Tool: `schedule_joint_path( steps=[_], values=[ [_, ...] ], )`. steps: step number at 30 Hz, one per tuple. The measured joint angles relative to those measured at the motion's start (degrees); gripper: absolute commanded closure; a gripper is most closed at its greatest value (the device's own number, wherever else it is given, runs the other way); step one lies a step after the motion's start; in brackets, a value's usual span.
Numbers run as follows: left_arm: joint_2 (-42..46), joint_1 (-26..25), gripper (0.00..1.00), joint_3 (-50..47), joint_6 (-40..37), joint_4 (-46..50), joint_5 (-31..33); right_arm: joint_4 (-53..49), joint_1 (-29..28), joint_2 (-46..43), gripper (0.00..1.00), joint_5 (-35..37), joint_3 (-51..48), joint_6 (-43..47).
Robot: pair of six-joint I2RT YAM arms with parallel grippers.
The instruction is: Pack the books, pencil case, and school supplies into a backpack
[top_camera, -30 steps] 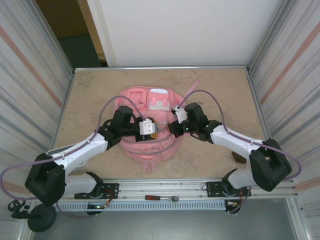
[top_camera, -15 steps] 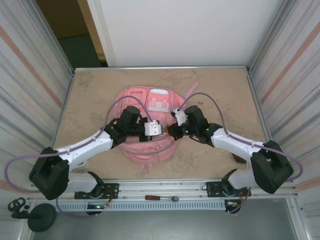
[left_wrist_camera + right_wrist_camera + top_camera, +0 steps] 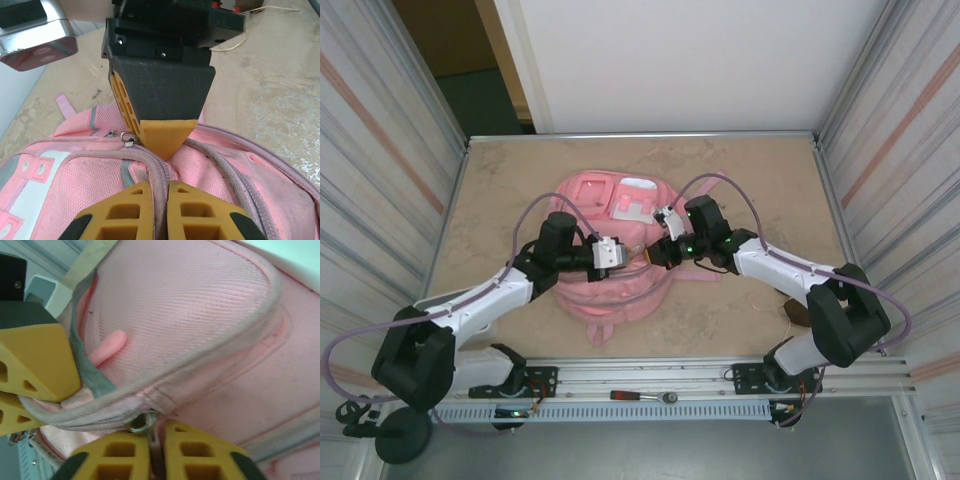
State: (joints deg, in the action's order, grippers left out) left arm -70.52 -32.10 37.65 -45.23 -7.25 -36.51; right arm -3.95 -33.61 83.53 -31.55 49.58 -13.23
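Lying clear of backpack [image 3: 620,292] (rail-side): tool [image 3: 645,396]

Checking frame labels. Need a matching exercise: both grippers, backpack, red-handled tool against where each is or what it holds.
1 left gripper
2 right gripper
3 pink backpack
4 red-handled tool

A lying on the rail
B zipper pull in its jaws
C flat on the table
D shut on the zipper seam

Pairs: 1-D, 2-B, 3-C, 4-A
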Motion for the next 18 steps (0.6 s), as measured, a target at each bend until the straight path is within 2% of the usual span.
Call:
schedule_joint_path(
  steps=[3, 5, 13, 18],
  values=[
    [-1.27, 0.07, 1.0, 0.85, 0.02, 0.15, -1.55, -2.62, 3.17, -2.84, 0.65, 2.97, -1.64, 0.28],
    [-2.84, -0.02, 1.0, 1.81, 0.02, 0.59, -2.86, -4.26, 7.41, -5.92, 0.59, 5.64, -3.48, 0.42],
    [-18.08, -4.13, 1.0, 13.64, 0.07, 0.5, -5.49, -8.57, 21.35, -17.92, 0.45, 8.79, -6.71, -0.33],
    [-25.46, -6.58, 1.0, 21.09, -0.46, 1.4, -5.44, -12.02, 24.0, -21.49, 0.42, 16.22, -6.71, -1.29]
  ],
)
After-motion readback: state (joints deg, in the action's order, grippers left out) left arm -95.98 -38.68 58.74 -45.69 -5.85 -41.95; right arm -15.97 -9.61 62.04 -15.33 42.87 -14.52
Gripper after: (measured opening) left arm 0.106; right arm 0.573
